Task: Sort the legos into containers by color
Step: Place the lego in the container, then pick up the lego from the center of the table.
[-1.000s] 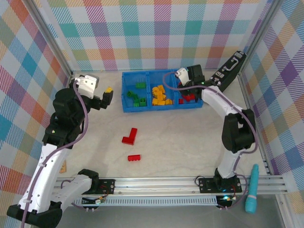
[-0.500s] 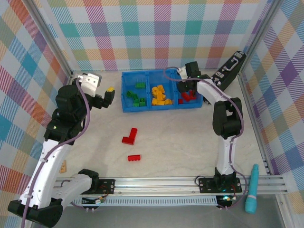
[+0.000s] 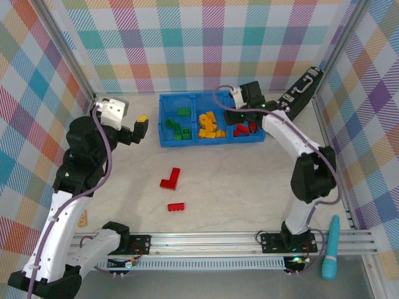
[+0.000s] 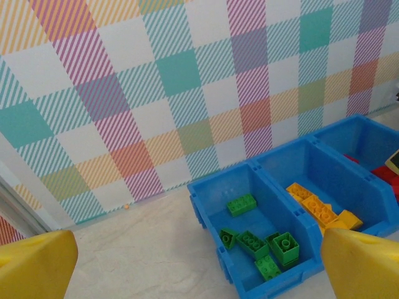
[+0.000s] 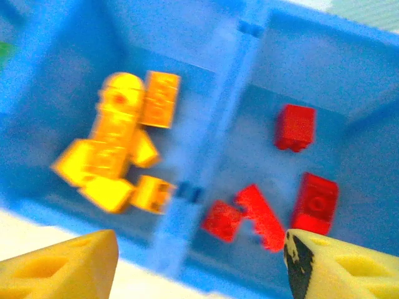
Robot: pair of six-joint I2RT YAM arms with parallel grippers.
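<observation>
Right hand (image 5: 198, 266), fingers wide apart and empty, hung over the binned red bricks (image 5: 294, 126) in the blue bin's (image 3: 163, 119) right compartment; three loose red bricks (image 3: 169, 179) lay on the table (image 3: 243, 187), so it probably needed lifting straight clear of the wall first.

A black hard case (image 3: 300, 93) sits tilted at the upper right by the plaid wall (image 3: 206, 43) of the pale desk (image 3: 237, 180) — a teal tool (image 3: 330, 249) lies at the lower right.
</observation>
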